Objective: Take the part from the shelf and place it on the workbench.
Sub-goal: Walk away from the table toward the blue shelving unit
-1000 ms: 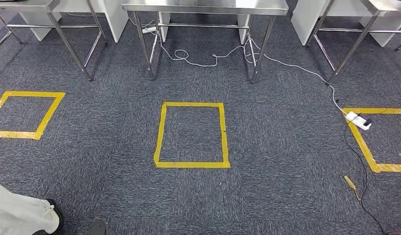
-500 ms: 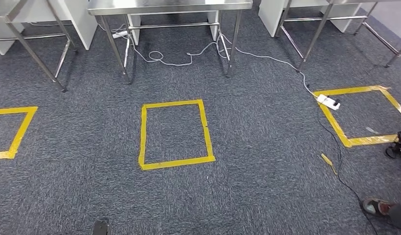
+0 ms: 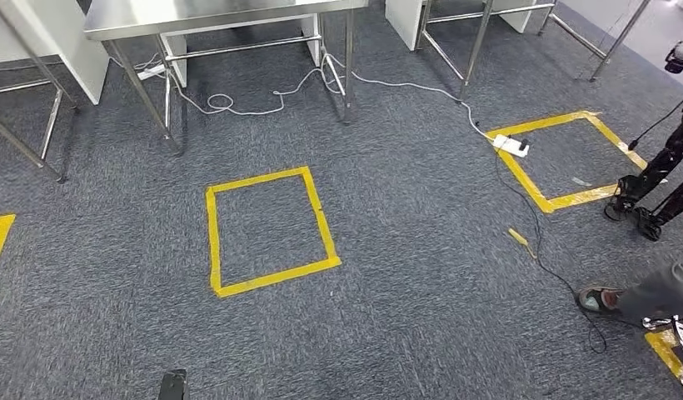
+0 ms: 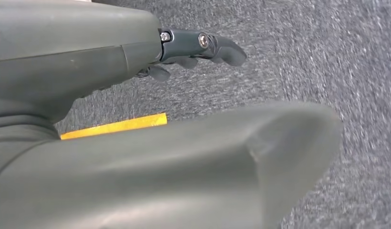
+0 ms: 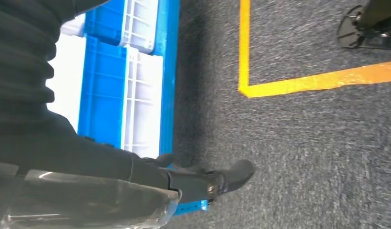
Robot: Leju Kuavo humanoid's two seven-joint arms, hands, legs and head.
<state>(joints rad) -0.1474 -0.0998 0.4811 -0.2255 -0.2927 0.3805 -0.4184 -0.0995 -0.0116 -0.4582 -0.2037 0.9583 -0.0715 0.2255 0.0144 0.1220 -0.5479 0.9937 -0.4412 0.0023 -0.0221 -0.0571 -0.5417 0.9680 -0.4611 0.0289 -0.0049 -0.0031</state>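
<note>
Camera swung right; right hand [image 5: 184, 183] half hidden.

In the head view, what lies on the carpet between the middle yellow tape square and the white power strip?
Bare grey carpet; nothing lies between the middle tape square and the power strip in the head view.

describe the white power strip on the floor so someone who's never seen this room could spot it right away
Start at the steel table at the top of the head view and follow the pale cable that trails from under it across the grey carpet to the right. It ends at the white power strip, lying on the far-left corner of the right-hand yellow tape square. The middle tape square has nothing on it.
</note>
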